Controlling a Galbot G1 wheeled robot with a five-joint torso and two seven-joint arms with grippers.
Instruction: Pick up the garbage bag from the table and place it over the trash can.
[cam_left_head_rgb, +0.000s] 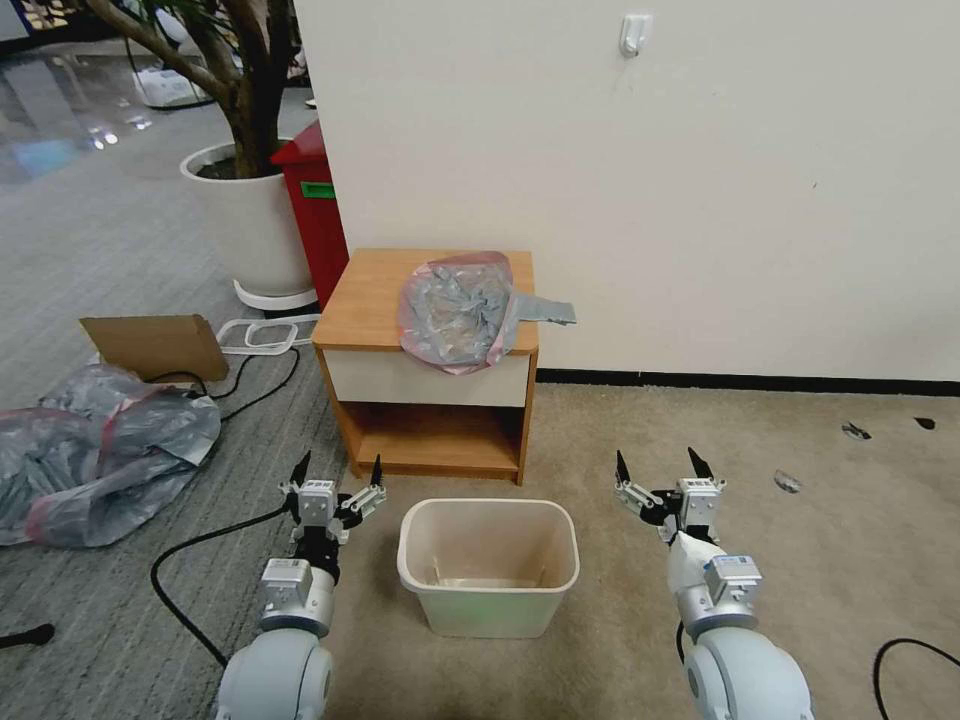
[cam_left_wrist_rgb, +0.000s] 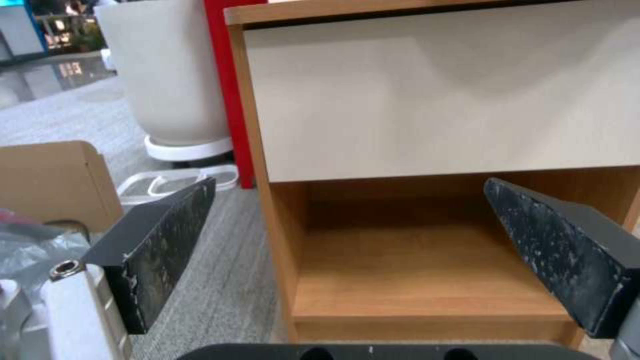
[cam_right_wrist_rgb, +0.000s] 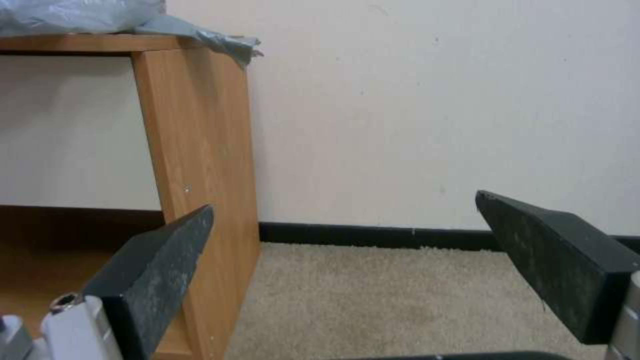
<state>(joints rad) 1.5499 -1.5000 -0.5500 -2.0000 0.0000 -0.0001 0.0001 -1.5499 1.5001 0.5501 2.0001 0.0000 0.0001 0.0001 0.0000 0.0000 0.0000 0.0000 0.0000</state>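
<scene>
Garbage bag (cam_left_head_rgb: 460, 310), crumpled grey plastic with a pink-red rim, lies on top of the table (cam_left_head_rgb: 375, 300), toward its right side, one grey flap hanging past the right edge and its front sagging just over the white drawer front; the trash can (cam_left_head_rgb: 488, 570) stands upright on the carpet in front of the table, apart from it, mouth upward; the left gripper (cam_left_head_rgb: 337, 478) hangs low beside the can's left, the right gripper (cam_left_head_rgb: 660, 470) low to the can's right, both with jaws spread wide and holding nothing, well apart from the bag; the head view takes in the whole layout, including a heap of grey-pink bags (cam_left_head_rgb: 95, 450) on the floor at far left and a red bin (cam_left_head_rgb: 318, 210) beside a white planter (cam_left_head_rgb: 250, 220) behind the table; the left wrist view adds the drawer front and the lower shelf (cam_left_wrist_rgb: 427, 270) seen close between its open fingers (cam_left_wrist_rgb: 167, 240); the right wrist view catches the table's right side panel, the wall's black baseboard (cam_right_wrist_rgb: 373, 236), and the bag's flap drooping at the tabletop corner.
</scene>
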